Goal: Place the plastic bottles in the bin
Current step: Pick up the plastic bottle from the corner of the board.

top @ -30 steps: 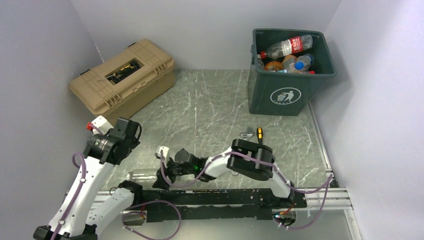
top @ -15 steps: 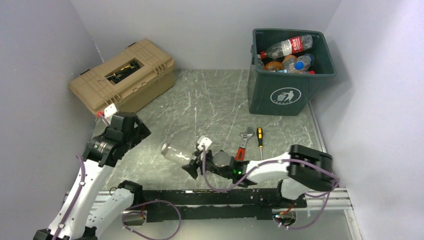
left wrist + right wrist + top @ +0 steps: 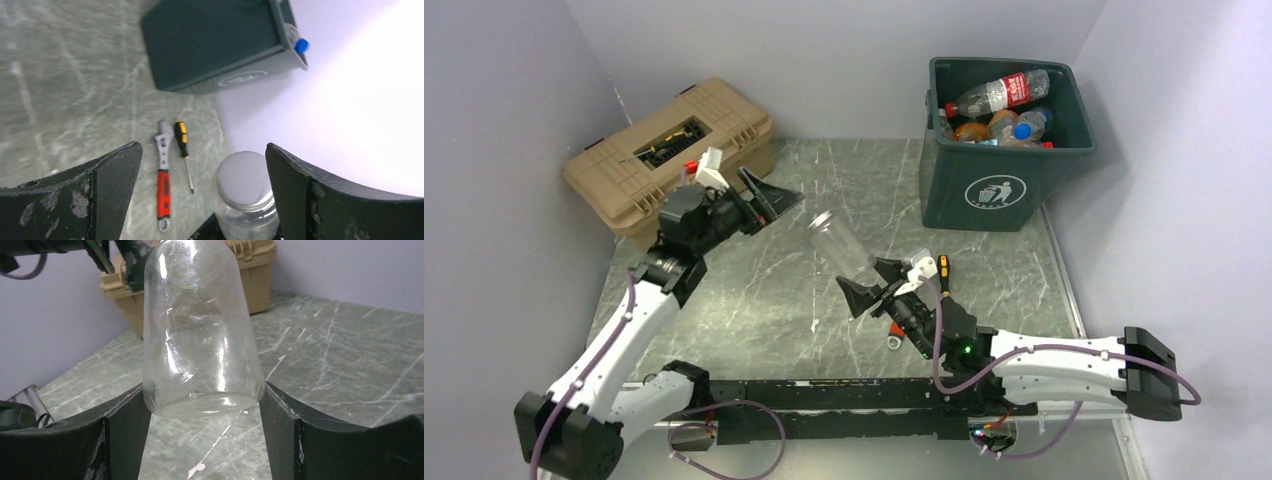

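Note:
A clear bottle [image 3: 839,248] with a silver cap [image 3: 245,179] hangs tilted above the middle of the table. My right gripper [image 3: 871,282] is shut on its base, and both fingers press its sides [image 3: 200,330]. The left gripper [image 3: 774,205] stands open in the air in front of the toolbox, pointing at the cap. In the left wrist view the cap sits between my fingers [image 3: 202,155], close to the right one and touching neither. The dark green bin [image 3: 994,185] stands at the back right, with several bottles [image 3: 1004,95] inside.
The tan toolbox [image 3: 674,150] sits at the back left, close behind the left gripper. A red-handled wrench [image 3: 162,185] and a yellow-and-black screwdriver [image 3: 182,145] lie on the marble floor in front of the bin, partly under the right arm. Walls close in on three sides.
My right gripper lifted the clear bottle from the front left and carried it up toward the table's middle. The left arm swung up toward the toolbox and its jaws spread wider.

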Controlling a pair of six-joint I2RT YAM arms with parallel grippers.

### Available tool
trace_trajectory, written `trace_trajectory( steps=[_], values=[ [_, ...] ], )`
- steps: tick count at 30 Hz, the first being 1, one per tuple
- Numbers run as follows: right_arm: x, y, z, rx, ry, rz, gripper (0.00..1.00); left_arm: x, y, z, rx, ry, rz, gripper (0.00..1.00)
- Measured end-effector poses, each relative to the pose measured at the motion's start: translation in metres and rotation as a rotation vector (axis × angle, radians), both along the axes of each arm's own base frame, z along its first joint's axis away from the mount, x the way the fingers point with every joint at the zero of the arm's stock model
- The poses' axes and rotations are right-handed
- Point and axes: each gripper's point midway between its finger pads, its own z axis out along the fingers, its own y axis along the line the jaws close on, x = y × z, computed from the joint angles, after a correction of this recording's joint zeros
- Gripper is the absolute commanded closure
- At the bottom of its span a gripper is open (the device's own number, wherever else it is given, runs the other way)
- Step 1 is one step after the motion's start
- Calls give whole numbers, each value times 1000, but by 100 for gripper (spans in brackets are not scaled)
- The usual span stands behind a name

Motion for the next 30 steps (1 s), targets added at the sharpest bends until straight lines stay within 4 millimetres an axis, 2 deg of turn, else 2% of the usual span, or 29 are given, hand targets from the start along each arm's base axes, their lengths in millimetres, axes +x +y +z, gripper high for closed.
trace_trajectory(
  steps=[3, 6, 10, 16, 26, 30],
  values=[
    [2, -5, 2, -7, -12, -27, 100, 3, -26, 4, -43, -27, -111, 0],
    [4, -7, 0, -21, -14, -47, 100, -9, -50, 14, -62, -79, -217, 1],
    [7, -7, -2, -31, -21, -74, 100, -25, -69, 31, -83, -165, -302, 1],
    [12, -5, 4, -29, -50, -124, 100, -34, -78, 37, -76, -221, -334, 1],
    [21, -4, 17, -39, -100, -203, 100, -27, -85, 45, -47, -316, -283, 1],
    [20, -5, 21, -37, -115, -217, 100, -22, -86, 39, -33, -313, -256, 1]
  ],
)
